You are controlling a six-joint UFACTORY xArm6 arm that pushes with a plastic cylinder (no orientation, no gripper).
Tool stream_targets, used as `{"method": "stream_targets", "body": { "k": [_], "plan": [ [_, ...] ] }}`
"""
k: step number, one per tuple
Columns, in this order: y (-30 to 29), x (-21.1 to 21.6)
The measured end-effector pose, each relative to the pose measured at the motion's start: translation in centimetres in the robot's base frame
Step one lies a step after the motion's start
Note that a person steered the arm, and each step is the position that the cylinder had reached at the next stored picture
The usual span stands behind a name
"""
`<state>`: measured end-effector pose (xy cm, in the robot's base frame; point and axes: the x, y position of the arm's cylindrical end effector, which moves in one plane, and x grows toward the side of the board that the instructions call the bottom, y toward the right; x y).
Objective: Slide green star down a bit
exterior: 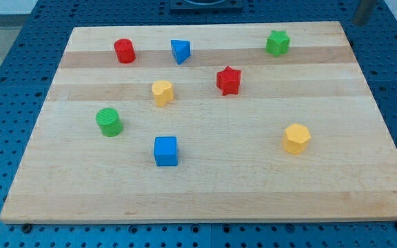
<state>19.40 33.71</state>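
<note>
Wooden board (pixel 205 200) holds green star (pixel 278 43) at one o'clock, unmoved; rod tip visible, no jaws.

I take the red star (pixel 229 80) on the wooden board (pixel 364 193) as my landmark. The green star (pixel 277 43) lies up and to the view's right of it, near the board's top edge. The blue block (pixel 180 51) sits up-left of it, and the red cylinder (pixel 124 51) farther left. The yellow block (pixel 162 92) is left and slightly lower, with the green cylinder (pixel 108 122) beyond it. The blue cube (pixel 165 151) is down-left and the yellow hexagon (pixel 296 138) down-right. My tip (pixel 359 23), blurred, is far up-right, off the board.
</note>
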Motion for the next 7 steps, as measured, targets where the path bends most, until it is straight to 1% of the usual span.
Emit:
{"method": "stream_targets", "body": {
  "k": [1,2,4,5,6,7],
  "plan": [
    [-3.0,0.0],
    [-11.2,0.0],
    [-14.2,0.3],
    [-17.4,1.7],
    [-17.3,1.8],
    [-13.6,4.9]
  ]
}}
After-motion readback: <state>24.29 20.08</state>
